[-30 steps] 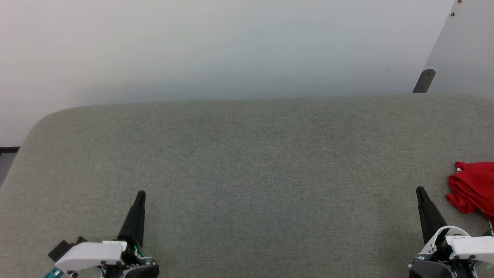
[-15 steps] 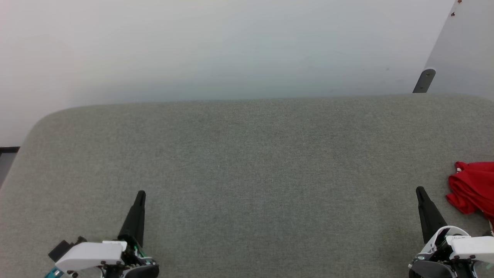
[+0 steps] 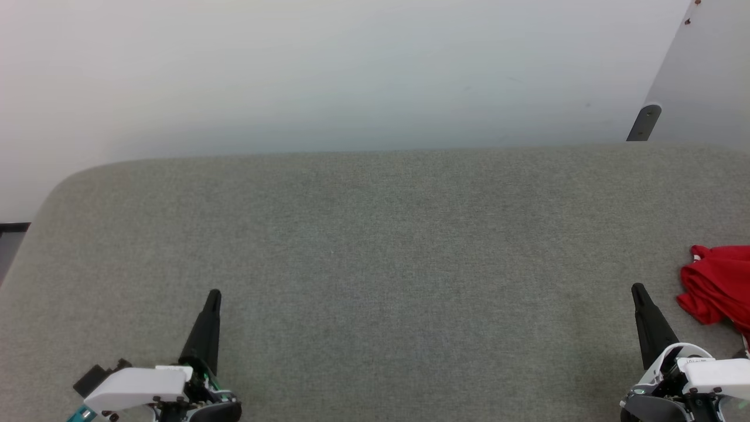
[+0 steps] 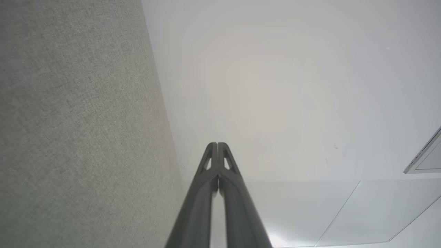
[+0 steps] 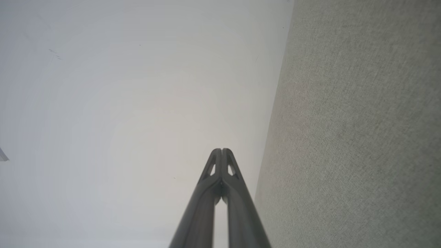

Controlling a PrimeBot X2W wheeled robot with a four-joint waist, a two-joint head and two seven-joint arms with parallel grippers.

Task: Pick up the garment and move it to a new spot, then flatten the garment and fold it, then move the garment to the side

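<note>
Head view: crumpled red garment (image 3: pixel 718 284) lying at the right edge of the grey fabric surface (image 3: pixel 375 234), just beside the right gripper (image 3: pixel 637 288); left gripper (image 3: pixel 213 295) well apart, at lower left. Wrist views: both finger pairs pressed together, holding nothing.

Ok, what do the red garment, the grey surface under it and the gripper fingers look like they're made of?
The garment looks like soft matte red fabric, judging by its crumpled folds; the weave is too small to tell. The surface seems to be grey woven upholstery-like cloth with a fine heathered texture. The left gripper's fingers look like dark matte moulded plastic or rubber with cut-out tips; which one is unclear.
</note>
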